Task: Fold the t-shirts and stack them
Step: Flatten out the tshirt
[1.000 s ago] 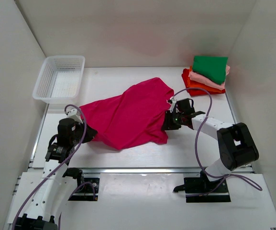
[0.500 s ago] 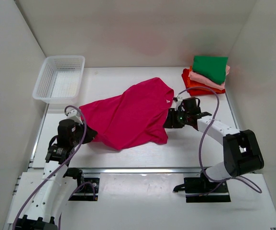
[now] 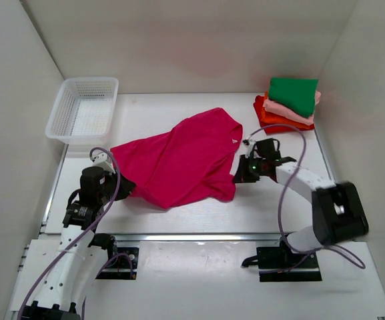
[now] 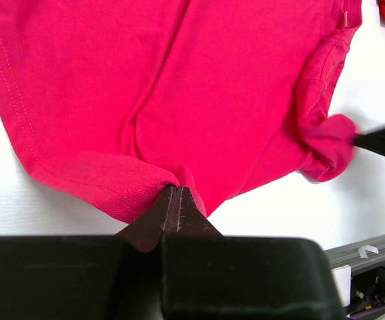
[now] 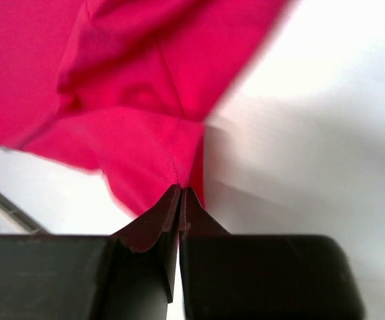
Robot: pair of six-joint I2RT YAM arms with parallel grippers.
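Observation:
A magenta-pink t-shirt [image 3: 179,163] lies rumpled across the middle of the table. My left gripper [image 3: 127,185] is shut on its left edge; the left wrist view shows the cloth [image 4: 199,100] pinched at the closed tips of that gripper [image 4: 177,189]. My right gripper [image 3: 239,175] is shut on the shirt's right edge, and in the right wrist view a hem fold [image 5: 145,147] runs into the closed tips of this gripper [image 5: 180,189]. A stack of folded t-shirts, green [image 3: 293,94] on top, then light pink [image 3: 279,111], orange and red [image 3: 267,118], sits at the back right.
A white mesh basket [image 3: 82,110] stands at the back left, against the left wall. White walls enclose the table on three sides. A metal rail [image 3: 199,237] runs along the near edge by the arm bases.
My right gripper has closed on the shirt's right edge and shifted slightly to the right. The left arm has held still, shut on the cloth.

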